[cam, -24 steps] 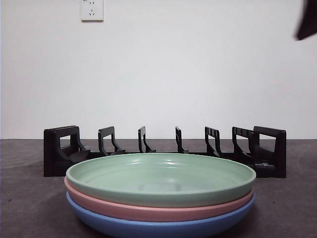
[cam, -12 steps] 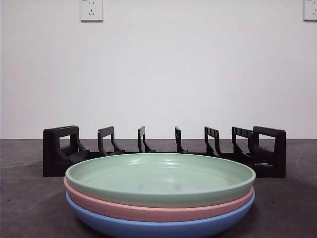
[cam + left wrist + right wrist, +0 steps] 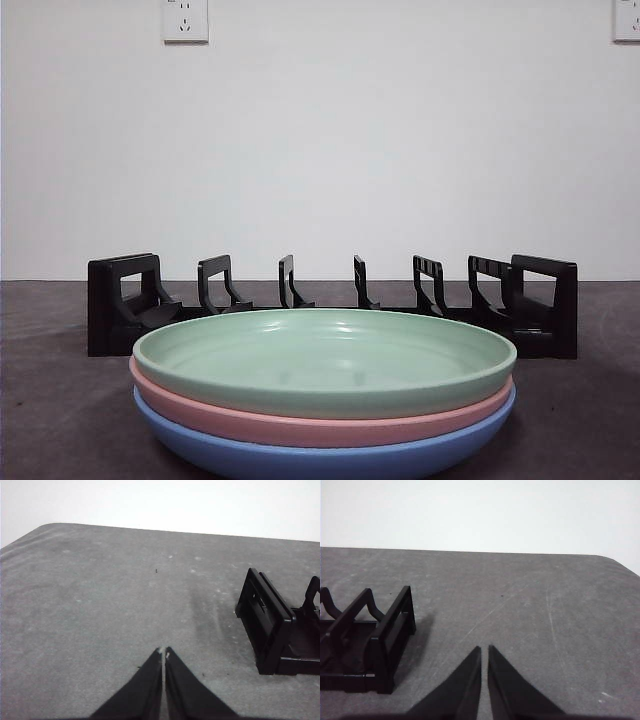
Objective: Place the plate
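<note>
Both grippers clear; rack behind plate stack.

No readable text, labels or numbers appeared in any view.

The wall sockets carried only their slot openings, no lettering that could be made out; the green plate, pink plate, blue plate and black dish rack were all unmarked, as was the grey table ahead of the left gripper and of the right gripper.
</note>
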Tool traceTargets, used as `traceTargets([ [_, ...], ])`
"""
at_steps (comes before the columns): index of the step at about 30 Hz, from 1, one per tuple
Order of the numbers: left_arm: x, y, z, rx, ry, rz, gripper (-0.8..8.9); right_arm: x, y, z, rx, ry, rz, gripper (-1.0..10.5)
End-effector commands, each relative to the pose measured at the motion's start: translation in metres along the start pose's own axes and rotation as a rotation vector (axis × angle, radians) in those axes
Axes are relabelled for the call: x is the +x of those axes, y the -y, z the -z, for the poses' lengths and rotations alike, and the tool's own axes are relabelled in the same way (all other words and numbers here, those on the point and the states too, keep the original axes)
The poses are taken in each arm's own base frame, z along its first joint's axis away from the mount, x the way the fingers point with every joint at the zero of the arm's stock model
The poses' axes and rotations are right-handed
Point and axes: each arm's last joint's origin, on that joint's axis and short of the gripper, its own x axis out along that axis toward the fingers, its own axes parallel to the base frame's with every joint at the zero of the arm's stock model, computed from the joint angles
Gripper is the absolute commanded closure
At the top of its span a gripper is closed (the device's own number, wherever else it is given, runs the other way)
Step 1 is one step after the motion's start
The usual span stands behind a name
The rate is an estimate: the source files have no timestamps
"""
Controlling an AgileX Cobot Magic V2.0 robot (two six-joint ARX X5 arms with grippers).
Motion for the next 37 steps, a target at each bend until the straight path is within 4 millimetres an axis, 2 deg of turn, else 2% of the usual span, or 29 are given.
traceTargets([
  [1,0.0017,-0.0003,0.0065,0.0,-0.023,-0.001,8.06,0.0003,0.0,-0.0008,0.022,0.018,0.001,9.3],
  [37,0.0017,-0.0003,0.0065,0.0,-0.023,-0.001,8.06,0.0002,-0.0001,-0.0027,0.023,0.038,0.0,9.3],
])
